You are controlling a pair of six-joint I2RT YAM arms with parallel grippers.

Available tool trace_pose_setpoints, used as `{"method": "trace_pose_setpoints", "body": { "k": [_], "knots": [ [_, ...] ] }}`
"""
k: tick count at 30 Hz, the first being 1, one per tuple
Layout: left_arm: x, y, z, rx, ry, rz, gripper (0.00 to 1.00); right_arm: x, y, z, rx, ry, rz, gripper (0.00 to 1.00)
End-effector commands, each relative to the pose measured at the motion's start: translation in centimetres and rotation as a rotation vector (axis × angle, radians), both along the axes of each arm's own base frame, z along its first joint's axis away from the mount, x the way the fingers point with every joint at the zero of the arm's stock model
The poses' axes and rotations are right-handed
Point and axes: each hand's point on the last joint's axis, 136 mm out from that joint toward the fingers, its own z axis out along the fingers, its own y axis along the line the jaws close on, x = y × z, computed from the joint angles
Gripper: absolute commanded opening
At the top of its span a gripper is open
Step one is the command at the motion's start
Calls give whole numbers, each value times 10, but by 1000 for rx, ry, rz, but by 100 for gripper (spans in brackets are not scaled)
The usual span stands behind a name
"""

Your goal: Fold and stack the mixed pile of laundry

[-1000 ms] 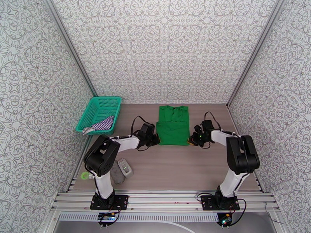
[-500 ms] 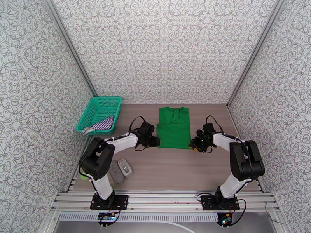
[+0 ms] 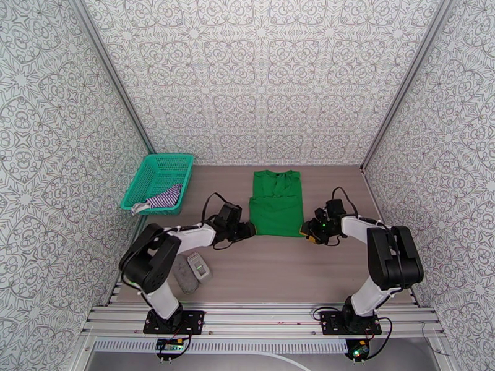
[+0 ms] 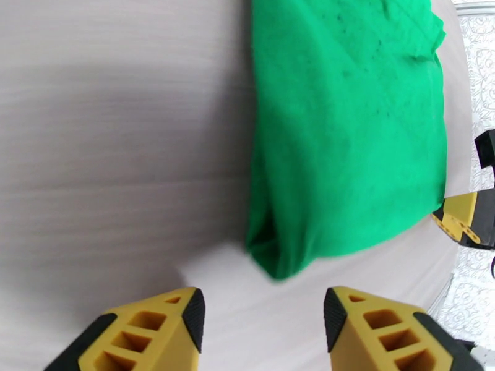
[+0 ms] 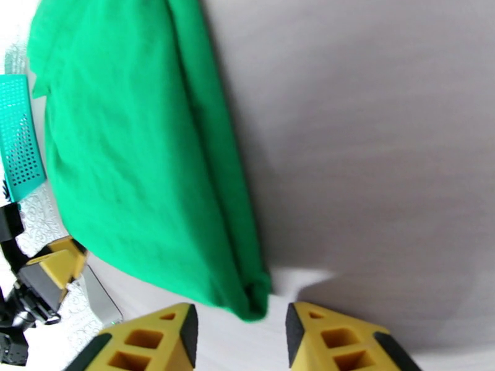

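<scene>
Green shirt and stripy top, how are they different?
The green shirt is one plain colour; the striped top has thin dark and white stripes. The green shirt lies flat and smooth on the table; the striped top is scrunched up inside the basket. The green shirt shows a bigger patch than the striped top. Both are soft cloth.
</scene>
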Motion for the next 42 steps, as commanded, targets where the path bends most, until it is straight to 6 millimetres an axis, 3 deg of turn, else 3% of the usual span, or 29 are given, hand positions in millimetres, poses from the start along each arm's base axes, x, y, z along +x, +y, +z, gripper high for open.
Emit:
{"method": "trace_pose_setpoints", "body": {
  "k": [1, 5, 13, 18, 22, 27, 30, 33, 36, 42],
  "knots": [
    [10, -22, 2, -84, -16, 4, 54, 4, 4, -7, 39, 12, -15, 39],
    [17, -30, -1, -76, -21, -5, 44, 10, 10, -8, 77, 7, -22, 31],
    [25, -26, 8, -48, -47, -2, 1, 16, 9, -1, 69, -12, -24, 10],
    [11, -16, 12, 9, -48, -34, 0, 7, 6, 3, 48, -11, -20, 1],
    [-12, -12, 13, 45, -47, -84, 0, -9, 3, 2, 33, -1, -20, 0],
    [-50, -19, 18, 10, -64, -148, 0, -45, 2, 2, 34, 28, -20, 0],
    [-67, -25, 31, -23, -98, -181, 0, -70, -1, 8, 17, 34, -21, 0],
    [-74, -32, 52, -73, -120, -213, 0, -83, -5, 26, -6, 10, -27, 0],
    [-67, -39, 73, -124, -143, -231, 0, -78, -12, 54, -41, -47, -53, 0],
    [-15, -46, 117, -235, -186, -223, 0, -25, -23, 122, -98, -163, -145, 0]
  ]
}}
